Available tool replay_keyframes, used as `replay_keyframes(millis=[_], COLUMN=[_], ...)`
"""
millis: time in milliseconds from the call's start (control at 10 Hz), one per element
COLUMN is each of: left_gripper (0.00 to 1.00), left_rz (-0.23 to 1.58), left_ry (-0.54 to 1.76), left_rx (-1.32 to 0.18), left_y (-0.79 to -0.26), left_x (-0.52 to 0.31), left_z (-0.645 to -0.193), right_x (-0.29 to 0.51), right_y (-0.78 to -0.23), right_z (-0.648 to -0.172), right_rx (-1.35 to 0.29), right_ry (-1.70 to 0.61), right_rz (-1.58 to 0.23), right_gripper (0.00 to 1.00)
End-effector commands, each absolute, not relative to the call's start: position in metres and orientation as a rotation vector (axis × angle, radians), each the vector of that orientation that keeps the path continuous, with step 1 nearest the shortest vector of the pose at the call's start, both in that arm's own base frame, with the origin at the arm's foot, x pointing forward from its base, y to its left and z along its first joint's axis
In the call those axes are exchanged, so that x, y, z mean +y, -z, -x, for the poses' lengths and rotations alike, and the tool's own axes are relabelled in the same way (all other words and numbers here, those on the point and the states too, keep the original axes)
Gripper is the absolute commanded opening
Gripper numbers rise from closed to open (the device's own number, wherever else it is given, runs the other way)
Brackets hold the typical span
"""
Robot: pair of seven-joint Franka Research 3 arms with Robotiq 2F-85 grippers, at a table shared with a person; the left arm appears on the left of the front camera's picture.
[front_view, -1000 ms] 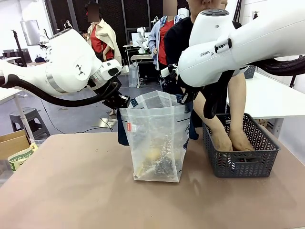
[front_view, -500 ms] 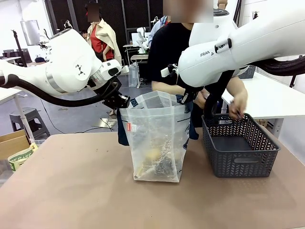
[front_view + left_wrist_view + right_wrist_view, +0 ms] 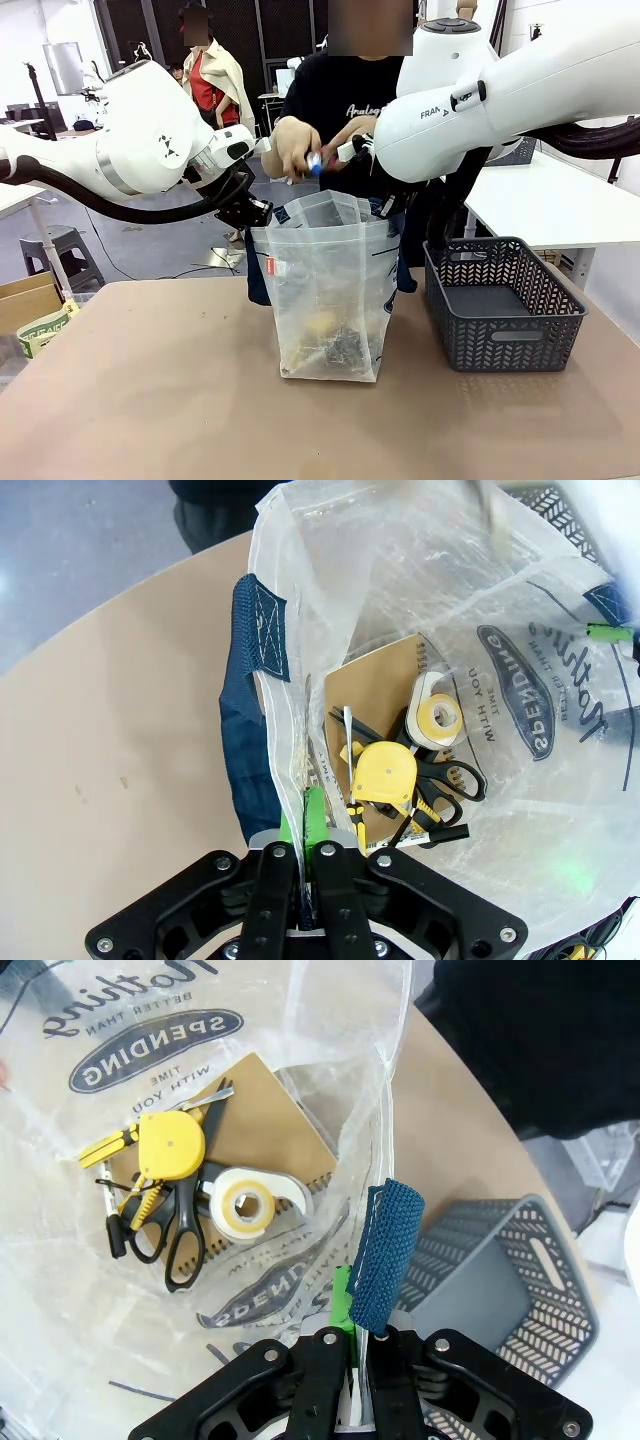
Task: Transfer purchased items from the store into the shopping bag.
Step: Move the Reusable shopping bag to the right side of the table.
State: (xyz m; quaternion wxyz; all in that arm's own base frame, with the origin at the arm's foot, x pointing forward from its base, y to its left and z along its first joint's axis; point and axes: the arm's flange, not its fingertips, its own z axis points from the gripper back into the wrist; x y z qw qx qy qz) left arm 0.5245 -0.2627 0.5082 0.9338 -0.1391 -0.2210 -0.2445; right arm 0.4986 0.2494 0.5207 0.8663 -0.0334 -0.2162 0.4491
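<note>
The translucent shopping bag [image 3: 325, 295] stands upright mid-table with its mouth held wide. My left gripper [image 3: 256, 213] is shut on the bag's left rim [image 3: 300, 780] beside a navy handle [image 3: 262, 630]. My right gripper [image 3: 350, 1315] is shut on the opposite rim by the other navy handle [image 3: 385, 1250]. Inside the bag lie a yellow tape measure [image 3: 385, 772], a tape dispenser [image 3: 245, 1205], black scissors [image 3: 180, 1235] and a tan notebook [image 3: 375, 685]. The person's hands [image 3: 295, 145] hold a small blue-tipped item [image 3: 314, 163] just above the bag's mouth. The dark grey basket [image 3: 505, 315] stands to the bag's right.
The person stands at the far edge behind the bag. A cardboard box [image 3: 30, 305] sits off the table's left side. A white table [image 3: 560, 205] lies behind the basket. Bare brown tabletop [image 3: 150, 400] spreads in front of the bag.
The person's hands have left the basket, risen and moved left to above the bag, carrying a small item. Both grippers and the bag have stayed still.
</note>
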Motion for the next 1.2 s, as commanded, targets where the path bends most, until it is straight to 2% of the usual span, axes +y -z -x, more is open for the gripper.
replay_keyframes(millis=[0, 1100], left_gripper=[0.0, 0.0], left_rz=[0.285, 0.285], left_ry=[0.497, 0.497], left_rx=[-0.451, -0.451], left_y=[-0.5077, -0.5077], left_x=[-0.2618, -0.2618], left_z=[-0.5248, -0.5248], right_x=[0.2488, 0.2488], right_y=[-0.5207, -0.5207], right_z=[-0.4985, -0.4985], right_rx=[-0.454, -0.454], right_ry=[-0.933, -0.933], right_rz=[0.07, 0.07], right_gripper=[0.0, 0.0])
